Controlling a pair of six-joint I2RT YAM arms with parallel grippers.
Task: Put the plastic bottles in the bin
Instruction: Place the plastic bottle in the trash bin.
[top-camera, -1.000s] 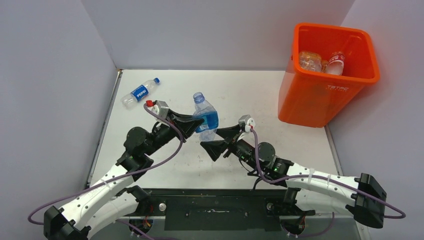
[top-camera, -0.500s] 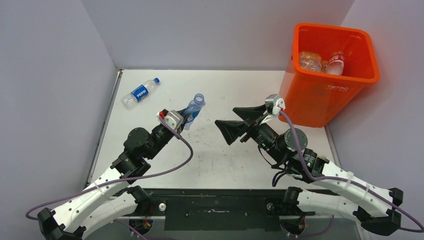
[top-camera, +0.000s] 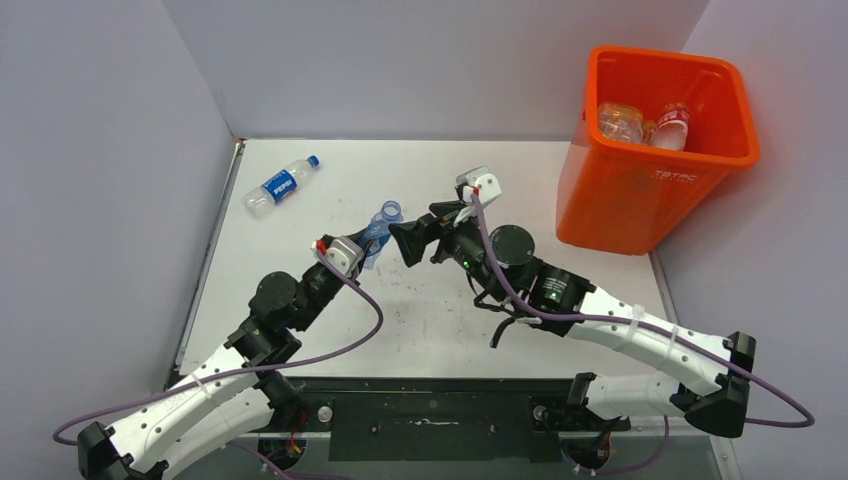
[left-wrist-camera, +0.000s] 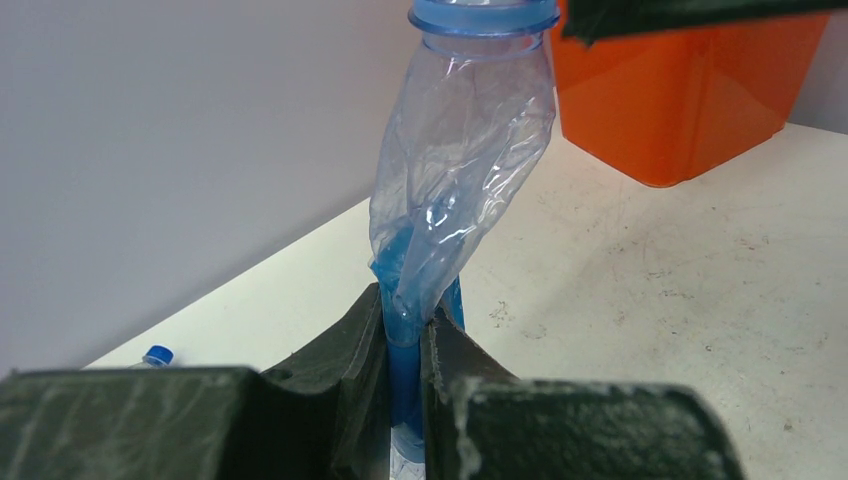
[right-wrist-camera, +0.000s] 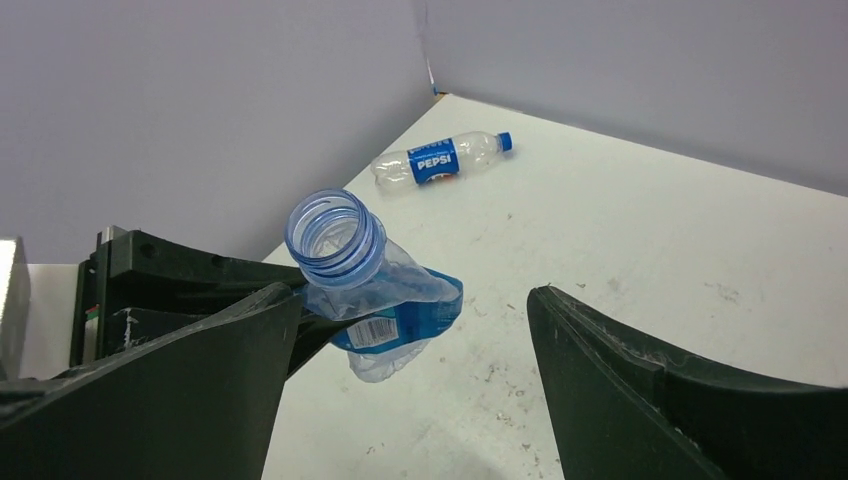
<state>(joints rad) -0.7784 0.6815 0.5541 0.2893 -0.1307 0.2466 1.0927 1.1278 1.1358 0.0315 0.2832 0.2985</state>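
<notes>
- The left gripper (left-wrist-camera: 405, 330) is pressed shut on a crushed, capless bottle (left-wrist-camera: 460, 150), which is held neck-up.
- The right gripper (top-camera: 408, 238) is spread wide near the bottle's neck; contact cannot be told.
- A Pepsi bottle (top-camera: 280, 186) is seen lying far-left on the white table (top-camera: 450, 180); the bin (top-camera: 610, 200) is stood far-right between grey walls.
</notes>
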